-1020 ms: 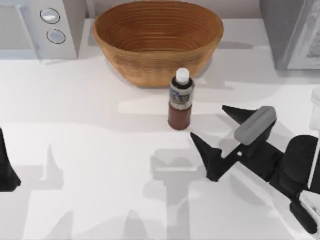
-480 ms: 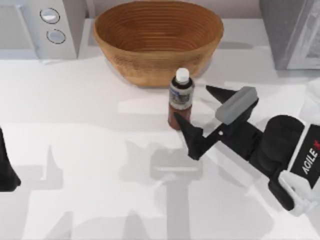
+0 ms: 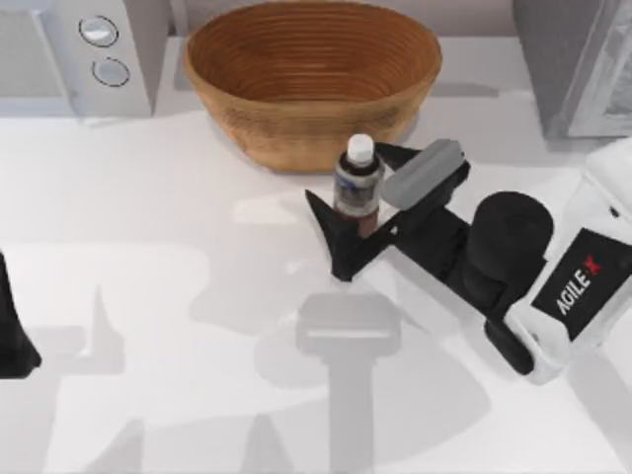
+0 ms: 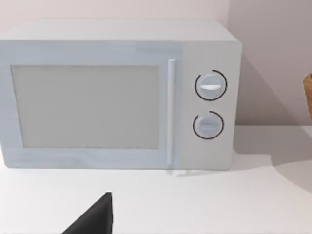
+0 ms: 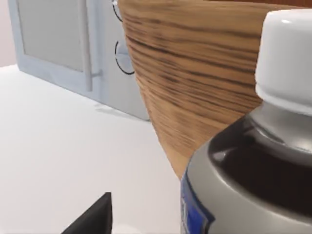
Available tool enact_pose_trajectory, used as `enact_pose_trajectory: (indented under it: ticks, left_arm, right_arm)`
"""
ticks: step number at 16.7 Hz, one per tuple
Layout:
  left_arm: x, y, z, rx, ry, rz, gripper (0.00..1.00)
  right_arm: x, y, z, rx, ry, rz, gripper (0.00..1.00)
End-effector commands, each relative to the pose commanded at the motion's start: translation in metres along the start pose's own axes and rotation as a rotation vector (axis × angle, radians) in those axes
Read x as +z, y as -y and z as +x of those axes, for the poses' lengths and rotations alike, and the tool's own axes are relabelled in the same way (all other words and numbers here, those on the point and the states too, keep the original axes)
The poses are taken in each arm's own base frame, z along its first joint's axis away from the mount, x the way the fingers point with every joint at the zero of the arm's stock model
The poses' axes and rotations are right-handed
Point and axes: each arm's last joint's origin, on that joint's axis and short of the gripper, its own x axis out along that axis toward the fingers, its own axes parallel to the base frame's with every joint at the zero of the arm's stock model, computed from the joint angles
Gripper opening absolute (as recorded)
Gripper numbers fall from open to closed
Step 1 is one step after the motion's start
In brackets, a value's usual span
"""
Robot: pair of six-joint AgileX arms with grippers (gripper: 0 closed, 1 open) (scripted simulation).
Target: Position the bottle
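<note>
My left arm (image 3: pixel 12 331) sits parked at nine o'clock on the table (image 3: pixel 148 296). My right gripper (image 3: pixel 355 202) is spread around the upright bottle (image 3: pixel 356 188), one finger either side, not pinching. Just beyond, at twelve o'clock, stands the wicker bowl (image 3: pixel 311 79)

The bottle (image 3: pixel 356 188) stood upright just in front of the wicker bowl (image 3: pixel 312 81), leaving little room behind it. The right gripper (image 3: pixel 358 209) was spread, its fingers on either side of the bottle. The microwave (image 3: pixel 77 54) blocked the far left corner, and a grey appliance (image 3: pixel 573 64) the far right. The near and left table (image 3: pixel 158 326) lay open. The left arm (image 3: pixel 14 331) sat at the left edge.
</note>
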Motion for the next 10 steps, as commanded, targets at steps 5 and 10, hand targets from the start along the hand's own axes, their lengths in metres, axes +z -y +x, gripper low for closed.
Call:
enact_pose_trajectory:
  ticks: [5,10]
  left_arm:
    - [0.0000,0.0000,0.0000,0.000,0.000,0.000,1.00]
    - [0.0000,0.0000,0.0000,0.000,0.000,0.000,1.00]
  right_arm:
    - [0.0009,-0.0006,0.0058,0.000,0.000,0.000,1.00]
    - [0.0009,-0.0006,0.0058,0.000,0.000,0.000,0.77]
